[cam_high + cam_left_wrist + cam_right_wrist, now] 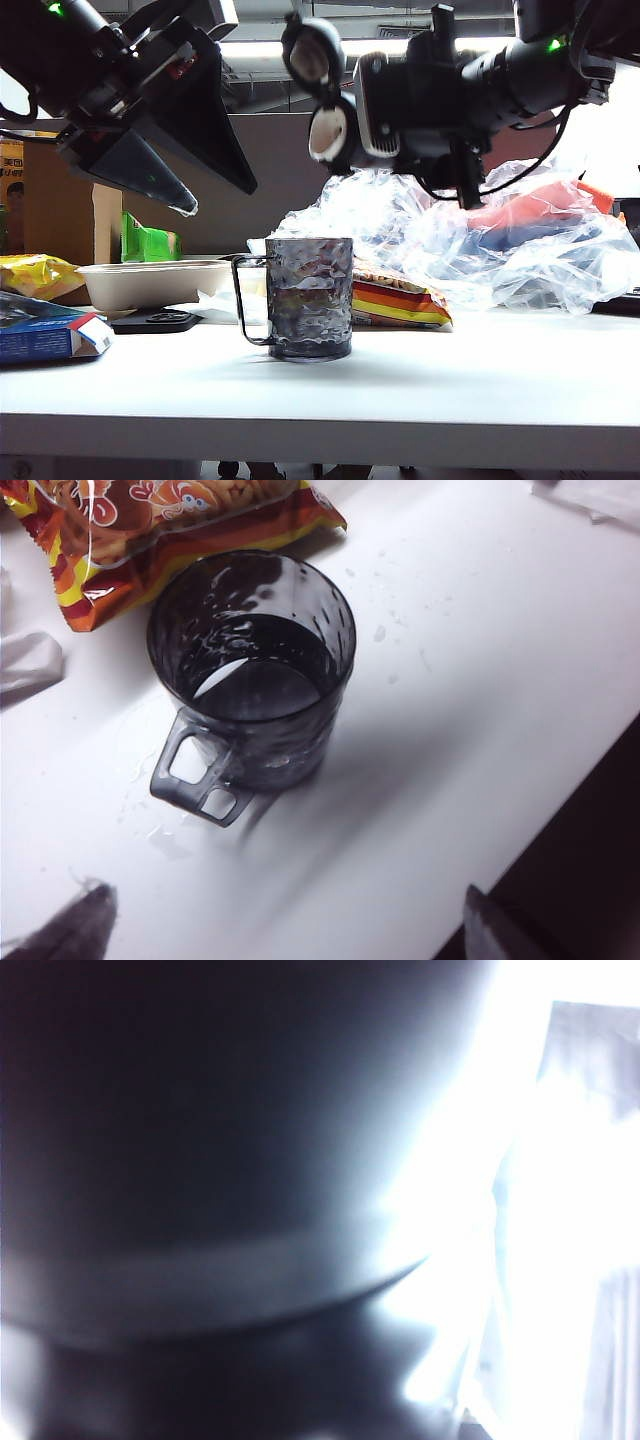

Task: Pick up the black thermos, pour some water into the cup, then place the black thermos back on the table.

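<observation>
Black and matte, the black thermos (400,95) lay clamped in the right gripper (455,120), whose fingers were closed round its body well above the table (480,380). From the exterior view the flask's long axis ran near level, spout end toward the left and slightly down, flip lid (312,55) hanging open above the pale spout (328,132). The right wrist view showed only a dark, blurred curve of the flask's wall close against the lens (nothing more could be read there).

The spout sat high above the cup (300,297), roughly over its rim. No stream was visible between them. The cup stood upright on the table, handle toward the left of the exterior view, already holding water to somewhere around half. Droplets lay scattered on the white surface beside it in the left wrist view.

The left gripper (185,185) hung spread wide and empty, up and to the left of the cup, touching nothing.

Judgement: the pour looked not yet finished. The next move called for tipping the flask's spout further down to pour into the cup.
</observation>
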Robot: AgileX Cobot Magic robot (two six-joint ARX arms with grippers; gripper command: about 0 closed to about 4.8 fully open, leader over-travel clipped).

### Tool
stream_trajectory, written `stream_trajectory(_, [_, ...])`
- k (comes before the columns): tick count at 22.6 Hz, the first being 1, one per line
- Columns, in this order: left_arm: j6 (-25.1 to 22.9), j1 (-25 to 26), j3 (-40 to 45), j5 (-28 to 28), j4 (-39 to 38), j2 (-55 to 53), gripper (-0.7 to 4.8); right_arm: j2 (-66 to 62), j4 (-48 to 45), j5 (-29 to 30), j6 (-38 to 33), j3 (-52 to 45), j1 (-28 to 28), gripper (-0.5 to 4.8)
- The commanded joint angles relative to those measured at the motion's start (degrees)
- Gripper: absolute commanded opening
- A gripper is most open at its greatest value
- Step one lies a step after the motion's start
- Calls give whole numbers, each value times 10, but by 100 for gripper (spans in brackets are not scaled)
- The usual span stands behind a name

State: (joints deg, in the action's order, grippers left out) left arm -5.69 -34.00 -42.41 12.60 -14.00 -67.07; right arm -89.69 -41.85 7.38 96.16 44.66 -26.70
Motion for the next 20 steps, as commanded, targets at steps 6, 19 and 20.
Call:
stream_trajectory(6, [2, 0, -3, 0, 7, 1, 479, 6, 9, 0, 91, 6, 0, 166])
stream_trajectory(19, [2, 0, -3, 1, 7, 1, 479, 6, -22, -23, 123, 6, 0, 166])
stream_trajectory(20, [2, 0, -3, 1, 7, 1, 479, 6, -22, -23, 123, 6, 0, 166])
